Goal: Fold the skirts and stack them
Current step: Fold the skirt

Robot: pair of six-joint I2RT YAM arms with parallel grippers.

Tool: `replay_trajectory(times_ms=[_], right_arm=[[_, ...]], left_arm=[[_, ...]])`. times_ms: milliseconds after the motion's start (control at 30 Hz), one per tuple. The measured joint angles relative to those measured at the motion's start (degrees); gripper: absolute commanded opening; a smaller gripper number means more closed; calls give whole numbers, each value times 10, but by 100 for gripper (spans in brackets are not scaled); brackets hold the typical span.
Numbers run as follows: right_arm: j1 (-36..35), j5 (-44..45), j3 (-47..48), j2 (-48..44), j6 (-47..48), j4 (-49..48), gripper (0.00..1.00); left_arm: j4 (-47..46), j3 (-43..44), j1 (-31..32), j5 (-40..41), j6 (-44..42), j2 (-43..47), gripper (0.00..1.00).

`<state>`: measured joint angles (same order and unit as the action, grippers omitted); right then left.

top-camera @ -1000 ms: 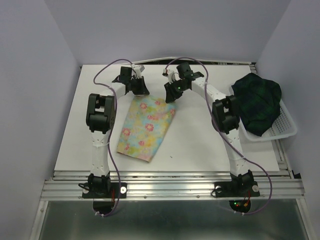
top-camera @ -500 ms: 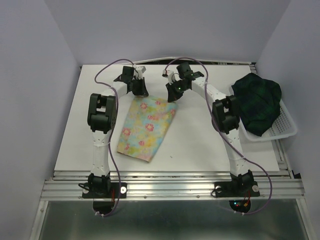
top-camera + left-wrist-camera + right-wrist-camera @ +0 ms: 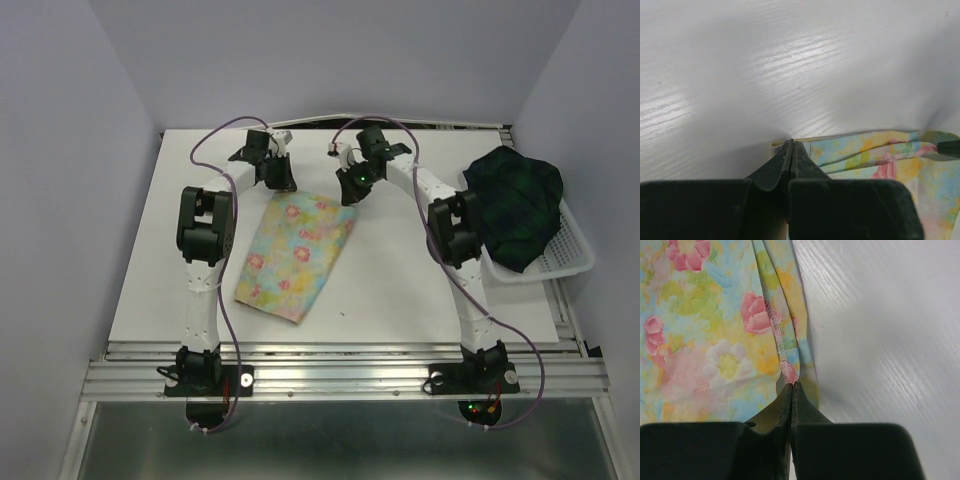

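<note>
Left hand [image 3: 791,143] and right hand [image 3: 791,385] pinch floral skirt [image 3: 295,255], lying lengthwise far-to-near.

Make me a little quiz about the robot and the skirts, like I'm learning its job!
1. True or false: the left gripper is wide open.
2. What does the right gripper pinch? A) a spoon B) the flowery skirt C) a cup
3. Fill in: the plaid skirt sits in a white ____.

Key: 1 false, it is shut on a skirt corner. 2 B. 3 basket.

floral skirt [image 3: 715,340] cropped in wrist views, basket [image 3: 572,258] largely hidden under plaid skirt [image 3: 515,205]
</note>
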<state>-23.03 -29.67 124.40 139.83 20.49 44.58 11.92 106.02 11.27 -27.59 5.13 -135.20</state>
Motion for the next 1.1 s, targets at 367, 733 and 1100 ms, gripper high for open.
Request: replay_trajectory(times_ms=[367, 733, 1100], right_arm=[[15, 34, -91, -55, 50, 4, 1], [21, 53, -98, -55, 49, 1, 2], [21, 134, -38, -55, -3, -64, 84]], left_arm=[[10, 11, 3, 9, 0, -4, 0], [6, 10, 2, 4, 0, -4, 30], [-34, -90, -15, -20, -77, 176, 99]])
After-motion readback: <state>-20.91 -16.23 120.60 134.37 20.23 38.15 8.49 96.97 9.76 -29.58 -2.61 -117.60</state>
